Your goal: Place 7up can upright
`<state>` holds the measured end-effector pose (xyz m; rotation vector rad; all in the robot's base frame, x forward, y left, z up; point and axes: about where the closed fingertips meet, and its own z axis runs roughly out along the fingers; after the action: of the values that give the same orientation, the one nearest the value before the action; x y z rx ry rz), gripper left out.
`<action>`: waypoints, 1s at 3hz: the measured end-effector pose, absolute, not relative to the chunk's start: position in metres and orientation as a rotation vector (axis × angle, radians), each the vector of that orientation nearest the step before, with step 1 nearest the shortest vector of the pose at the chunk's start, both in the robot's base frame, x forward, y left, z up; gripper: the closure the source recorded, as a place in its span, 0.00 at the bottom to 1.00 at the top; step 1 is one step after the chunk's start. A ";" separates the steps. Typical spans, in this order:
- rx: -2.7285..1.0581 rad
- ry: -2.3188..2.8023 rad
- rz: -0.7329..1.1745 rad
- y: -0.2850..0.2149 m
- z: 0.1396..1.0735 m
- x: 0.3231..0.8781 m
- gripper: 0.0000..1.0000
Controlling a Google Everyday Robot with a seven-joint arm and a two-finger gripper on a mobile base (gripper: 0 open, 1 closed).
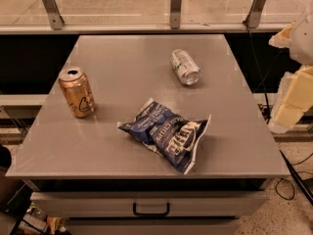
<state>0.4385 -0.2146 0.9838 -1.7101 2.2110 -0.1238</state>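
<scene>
The 7up can (185, 67), silver-white with green markings, lies on its side on the grey table (122, 58), toward the back right, its silver top facing the front right. My gripper (286, 77) hangs at the right edge of the view, beyond the table's right edge and well right of the can. Its cream-coloured fingers (292, 102) stand apart, open and empty.
An orange-gold can (77, 92) stands upright at the table's left. A crumpled blue chip bag (168, 134) lies at the front middle. A rail with metal posts (176, 6) runs behind the table. A drawer with a handle (151, 209) sits below the front edge. Cables (288, 175) lie on the floor at the right.
</scene>
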 end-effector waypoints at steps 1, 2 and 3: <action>-1.702 2.210 -0.126 -0.215 0.986 0.439 0.00; -1.628 2.197 -0.110 -0.217 0.998 0.450 0.00; -1.435 2.213 -0.023 -0.227 1.011 0.465 0.00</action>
<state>0.4646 -0.2267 1.0113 -1.4349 2.2135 -0.0227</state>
